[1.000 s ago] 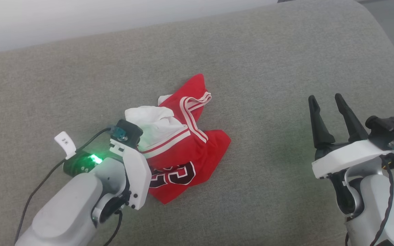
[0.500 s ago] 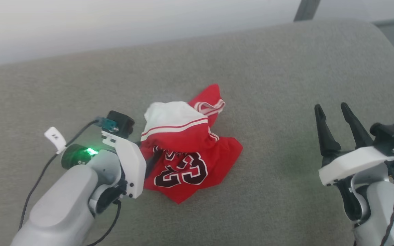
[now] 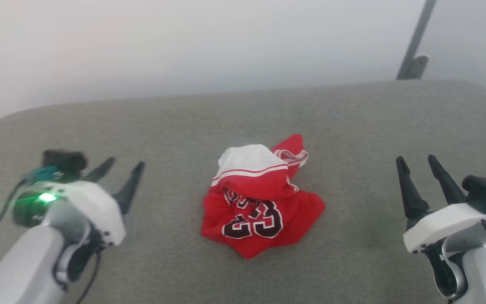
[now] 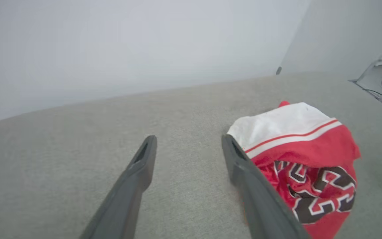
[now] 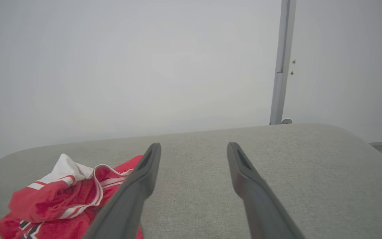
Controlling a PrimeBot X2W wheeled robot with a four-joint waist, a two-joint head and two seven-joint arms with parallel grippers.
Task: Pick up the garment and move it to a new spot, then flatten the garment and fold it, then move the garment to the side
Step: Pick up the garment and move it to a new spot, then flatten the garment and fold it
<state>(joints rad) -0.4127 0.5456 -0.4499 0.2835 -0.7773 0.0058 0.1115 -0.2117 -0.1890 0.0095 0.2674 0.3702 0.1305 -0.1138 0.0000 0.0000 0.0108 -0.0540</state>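
A thin grey pole [image 3: 413, 55] stands behind the far right corner of the surface, in front of a pale wall [image 3: 163, 50]. A small green light [image 3: 47, 197] glows on the left wrist. The left gripper [image 3: 125, 163] is at the left side, its two fingers spread wide and holding nothing. The right gripper [image 3: 415, 158] is at the right side, also spread and empty. In each wrist view one dark finger covers a small part of the garment [image 3: 264, 202].

The surface is a grey woven cushion [image 3: 352, 122] with rounded corners, and the room behind it is plain and bright.

The garment lies in the middle of the cushion, between the two grippers and well apart from both. It is crumpled into a heap. A white sleeve with a red-and-white stripe sits on top, and the red body is below it. The black number 23 with a white outline faces up, wrinkled. A loop of striped trim shows at the far side.
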